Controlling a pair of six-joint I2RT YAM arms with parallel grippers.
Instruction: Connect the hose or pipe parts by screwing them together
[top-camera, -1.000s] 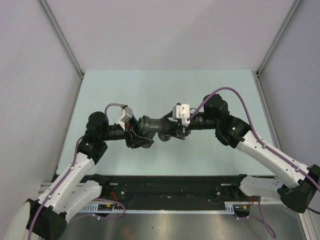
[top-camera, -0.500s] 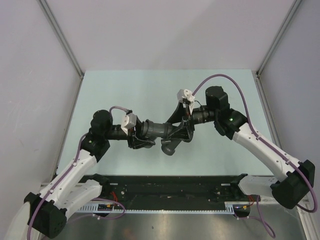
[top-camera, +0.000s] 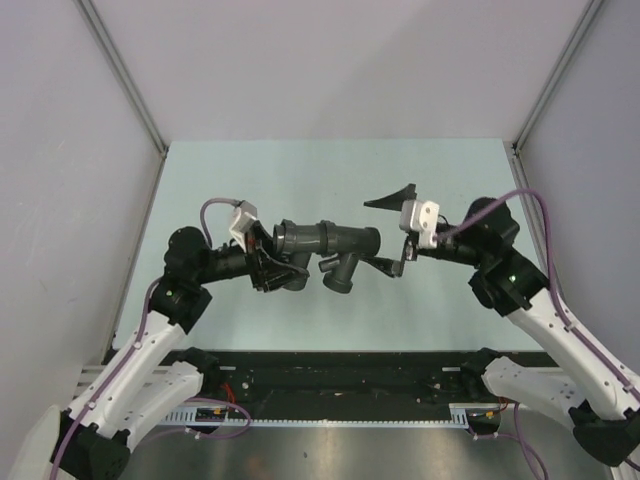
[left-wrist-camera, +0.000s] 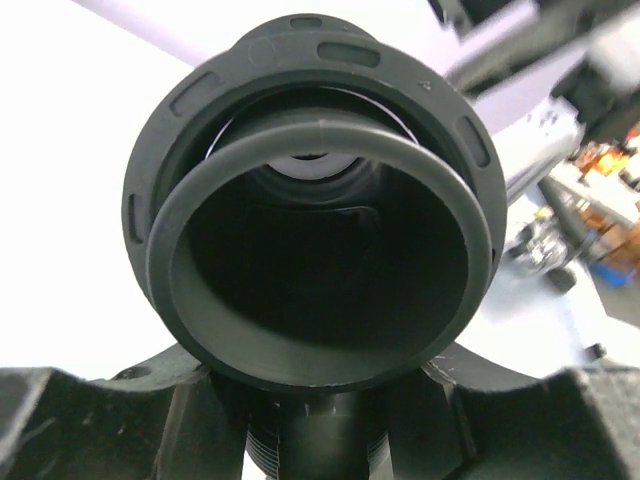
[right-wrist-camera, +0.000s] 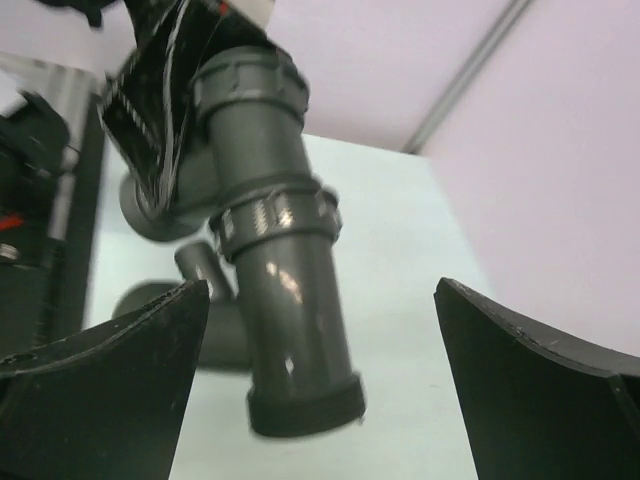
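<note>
Grey pipe parts (top-camera: 325, 241) well inside table (top-camera: 300, 180) edges

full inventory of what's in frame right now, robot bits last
branched tube: 1, dark grey, held off the table at mid-table, joined in line to the branched fitting, flared end toward the right claw
branched fitting: 1, dark grey, in the left claw
table: 1, pale green, between the walls
walls: 3, pale lilac-grey, left, back, right
base rail: 1, black, near edge
cables: 2, purple, one along each arm
left claw: 1, black, shut on the branched fitting
right claw: 1, black, open, just right of the tube, holding nothing
</note>
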